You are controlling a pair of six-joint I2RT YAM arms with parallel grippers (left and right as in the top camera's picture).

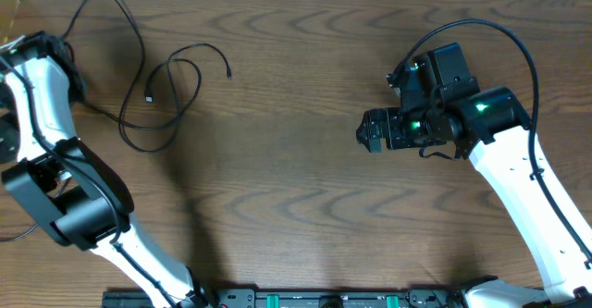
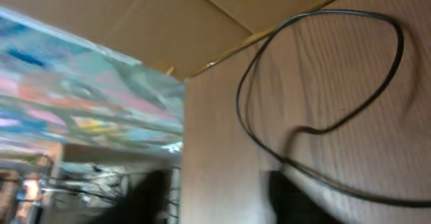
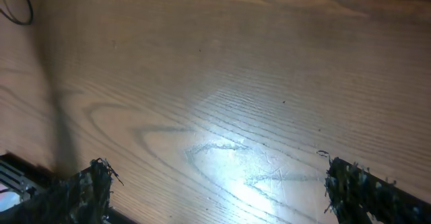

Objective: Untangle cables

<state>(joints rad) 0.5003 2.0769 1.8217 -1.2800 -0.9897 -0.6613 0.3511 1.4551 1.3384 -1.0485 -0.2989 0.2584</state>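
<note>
While the left gripper (image 2: 215,183) stands part-spread, pinching nothing I can see, at the table (image 1: 305,206) edge | black cables (image 2: 400,46) lie looped beside it, far left | right gripper (image 3: 217,165) wide, empty | risk: a finger snags a loop, tightening the crossing

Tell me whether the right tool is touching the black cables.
Apart. The overhead view shows the right tool over the right side of the table, far from the black cables lying at the left.
</note>
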